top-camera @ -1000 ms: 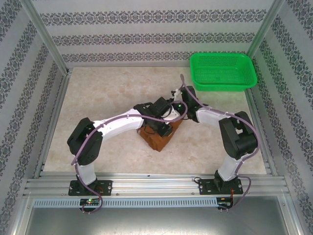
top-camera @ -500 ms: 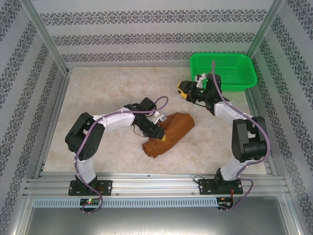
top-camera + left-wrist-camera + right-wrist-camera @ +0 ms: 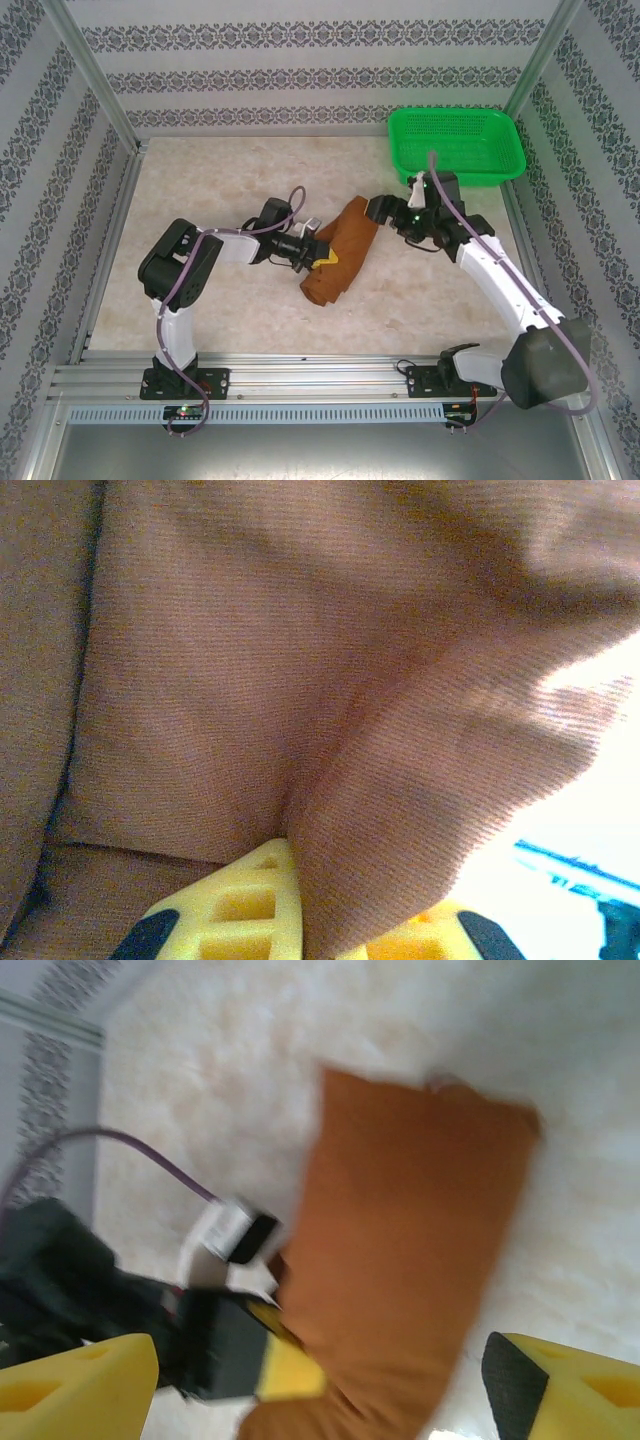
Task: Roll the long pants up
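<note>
Where the long pants [image 3: 340,250] [image 3: 250,680] [image 3: 400,1260] lie: bunched into a compact bundle on the table [image 3: 200,190], well apart from the green basket [image 3: 460,178].
Left gripper [image 3: 322,258] [image 3: 330,930]: pinched tight on a fold of cloth.
Right gripper [image 3: 378,207] [image 3: 320,1380]: fingers spread wide, holding nothing, near the bundle's far end.

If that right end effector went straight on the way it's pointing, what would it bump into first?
Most likely the long pants: the brown bundle lies straight ahead of the open right end effector, though how far off is unclear in the blur.
</note>
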Motion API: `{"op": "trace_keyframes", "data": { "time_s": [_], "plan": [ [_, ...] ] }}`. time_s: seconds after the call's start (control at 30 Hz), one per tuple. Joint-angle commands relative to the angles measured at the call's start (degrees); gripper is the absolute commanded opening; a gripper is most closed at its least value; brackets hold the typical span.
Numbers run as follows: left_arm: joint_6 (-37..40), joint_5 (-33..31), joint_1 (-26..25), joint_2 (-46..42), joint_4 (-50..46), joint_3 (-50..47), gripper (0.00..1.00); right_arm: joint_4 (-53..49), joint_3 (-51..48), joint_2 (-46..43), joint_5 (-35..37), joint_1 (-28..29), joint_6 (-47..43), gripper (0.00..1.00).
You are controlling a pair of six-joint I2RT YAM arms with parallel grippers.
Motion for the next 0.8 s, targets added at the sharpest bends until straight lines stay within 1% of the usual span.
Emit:
{"op": "trace_keyframes", "data": {
  "time_s": [0.0, 0.07, 0.1, 0.23, 0.3, 0.4, 0.5, 0.57, 0.6, 0.67, 0.7, 0.77],
  "plan": [
    [-28.28, -5.78, 1.86, 6.86, 26.94, -4.64, 0.0, -1.01, -4.14, 5.3, -0.19, 1.19, -0.73, 0.86],
    [-37.89, -6.38, 1.52, 11.24, 39.47, -4.64, 0.0, 2.51, -3.77, 9.87, -1.15, 2.38, -0.49, 0.86],
    [-40.18, -7.44, 1.38, 12.71, 42.51, -4.97, 0.0, 4.08, -2.95, 12.68, -1.27, 2.99, -0.49, 0.86],
    [-40.16, -7.57, 1.06, 14.77, 43.43, -6.0, 0.0, 7.61, 2.82, 23.46, -3.77, 5.14, -0.79, 0.87],
    [-42.16, -7.79, 1.1, 15.6, 47.15, -6.89, 0.0, 10.39, 5.02, 28.15, -5.49, 5.96, -0.21, 0.87],
    [-44.2, -8.0, 1.03, 16.23, 51.29, -8.24, 0.0, 13.8, 7.59, 33.37, -7.17, 7.57, 0.76, 0.9],
    [-45.94, -8.3, 1.0, 17.38, 54.62, -9.05, 0.0, 17.31, 10.51, 37.82, -8.32, 9.12, 2.24, 0.9],
    [-46.81, -9.04, 1.09, 18.77, 56.27, -9.85, 0.0, 21.8, 10.92, 39.2, -9.94, 9.78, 4.19, 0.92],
    [-46.65, -8.15, 1.14, 19.76, 57.17, -9.3, 0.0, 23.5, 11.34, 39.55, -10.49, 9.98, 4.99, 0.92],
    [-46.34, -8.82, 1.21, 20.75, 57.93, -10.63, 0.0, 27.61, 9.99, 38.23, -9.91, 10.3, 6.83, 0.93],
    [-45.54, -7.84, 1.21, 21.17, 57.72, -10.57, 0.0, 27.53, 10.69, 37.82, -10.05, 10.53, 6.19, 0.93],
    [-44.85, -8.28, 1.37, 21.6, 57.94, -11.82, 0.0, 23.03, 14.28, 38.72, -10.89, 11.0, 4.02, 0.93]
  ]
}}
